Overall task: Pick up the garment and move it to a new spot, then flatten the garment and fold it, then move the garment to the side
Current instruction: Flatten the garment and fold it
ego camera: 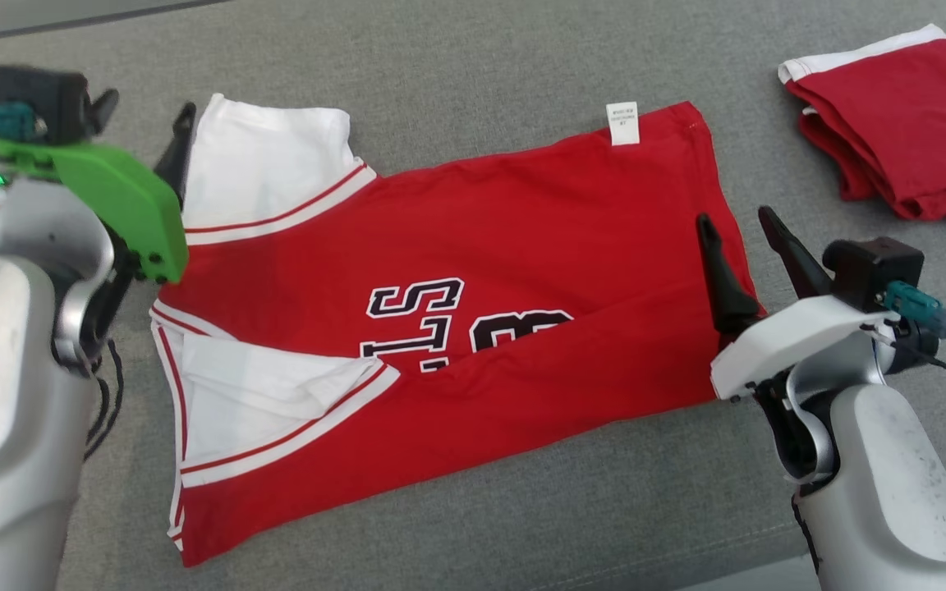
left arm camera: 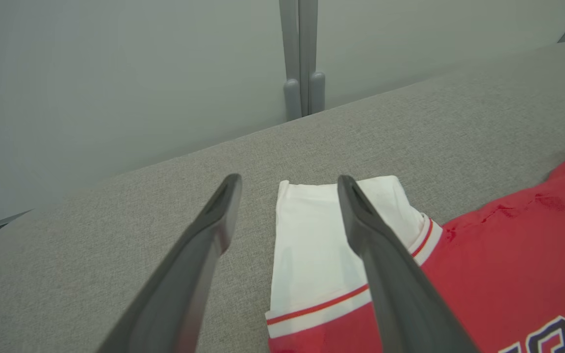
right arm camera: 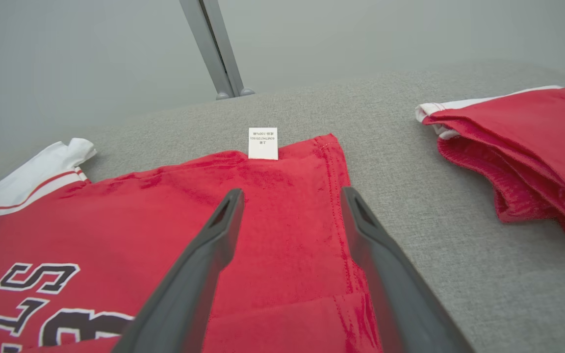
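The left gripper (ego camera: 146,108) hangs above the grey upholstered surface (ego camera: 456,57) at the sleeve end of the red jersey (ego camera: 506,238). Its fingers are spread wide and empty, straddling the outer edge of the upper white sleeve (ego camera: 268,164), which looks like a stance for taking that end. The jersey lies flat across the middle with its near long edge turned up over the lettering, so one lengthwise fold seems made. A care label (ego camera: 623,123) pokes out at the far edge. The right gripper (ego camera: 734,217) mirrors its partner at the hem, fingers apart and empty, likely so both ends move together. A folded red garment (ego camera: 908,123) lies well apart on the right, perhaps marking the set-aside spot.
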You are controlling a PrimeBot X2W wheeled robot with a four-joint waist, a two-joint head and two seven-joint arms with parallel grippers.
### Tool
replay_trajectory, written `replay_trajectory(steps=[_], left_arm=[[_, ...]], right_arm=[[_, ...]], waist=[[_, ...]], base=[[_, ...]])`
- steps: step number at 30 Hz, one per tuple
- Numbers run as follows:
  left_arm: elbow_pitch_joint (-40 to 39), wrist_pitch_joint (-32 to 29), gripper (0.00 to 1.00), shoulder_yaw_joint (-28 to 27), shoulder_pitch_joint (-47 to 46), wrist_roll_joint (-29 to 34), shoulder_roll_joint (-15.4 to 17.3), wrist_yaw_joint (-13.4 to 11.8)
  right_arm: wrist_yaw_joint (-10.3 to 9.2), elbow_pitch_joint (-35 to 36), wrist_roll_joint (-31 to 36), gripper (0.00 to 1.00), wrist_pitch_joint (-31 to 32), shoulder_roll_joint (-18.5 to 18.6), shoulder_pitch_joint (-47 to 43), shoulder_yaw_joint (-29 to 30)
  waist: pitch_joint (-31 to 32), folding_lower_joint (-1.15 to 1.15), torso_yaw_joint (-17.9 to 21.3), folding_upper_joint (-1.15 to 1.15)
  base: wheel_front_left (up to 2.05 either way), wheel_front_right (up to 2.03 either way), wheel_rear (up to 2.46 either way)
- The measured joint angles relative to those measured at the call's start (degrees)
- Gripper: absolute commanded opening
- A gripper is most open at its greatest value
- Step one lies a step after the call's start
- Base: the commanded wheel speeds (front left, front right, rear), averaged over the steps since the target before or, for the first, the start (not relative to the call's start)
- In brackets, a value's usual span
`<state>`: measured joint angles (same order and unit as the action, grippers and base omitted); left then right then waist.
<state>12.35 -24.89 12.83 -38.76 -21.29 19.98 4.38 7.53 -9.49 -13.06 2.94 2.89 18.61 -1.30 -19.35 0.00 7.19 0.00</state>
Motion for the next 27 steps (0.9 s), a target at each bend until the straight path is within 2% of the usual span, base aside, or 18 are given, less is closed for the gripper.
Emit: replay_trajectory(steps=[7, 14, 23, 24, 26, 27], left_arm=[[10.8, -6.9, 1.0, 0.3, -12.9, -2.2, 1.1, 1.3], [16.6, -11.8, 1.0, 2.3, -15.7, -3.3, 2.8, 2.2], [20.1, -12.9, 1.0, 1.7, -17.3, -3.6, 5.2, 1.6], [20.4, -13.2, 0.97, 1.7, -17.4, -3.6, 5.3, 1.6], [20.8, -13.4, 0.56, 1.8, -17.5, -3.7, 5.3, 1.6], [20.8, -13.5, 0.45, 1.9, -17.7, -3.8, 5.4, 1.6]], right_arm=[[0.0, -2.8, 0.0, 1.0, -1.0, 0.0, 6.8, -4.3], [0.0, -5.5, -0.3, 1.0, -2.6, 0.4, 10.6, -6.5], [0.0, -7.3, -0.7, 1.0, -3.1, 1.4, 14.1, -8.6], [0.0, -7.5, -0.7, 1.0, -3.1, 1.5, 14.7, -9.0], [0.0, -8.1, -0.6, 1.0, -2.6, 1.9, 15.9, -9.9], [0.0, -8.6, -0.6, 1.0, -2.3, 2.2, 16.9, -10.4]], waist=[[-5.5, 0.0, 1.9, 0.0], [-9.0, 0.0, 4.9, 0.0], [-11.3, 0.0, 7.8, 0.0], [-11.5, 0.0, 8.0, 0.0], [-11.8, 0.0, 8.3, 0.0], [-11.9, 0.0, 8.4, 0.0]], base=[[0.0, 0.0, 0.0], [0.0, 0.0, 0.0], [0.0, 0.0, 0.0], [0.0, 0.0, 0.0], [0.0, 0.0, 0.0], [0.0, 0.0, 0.0]])
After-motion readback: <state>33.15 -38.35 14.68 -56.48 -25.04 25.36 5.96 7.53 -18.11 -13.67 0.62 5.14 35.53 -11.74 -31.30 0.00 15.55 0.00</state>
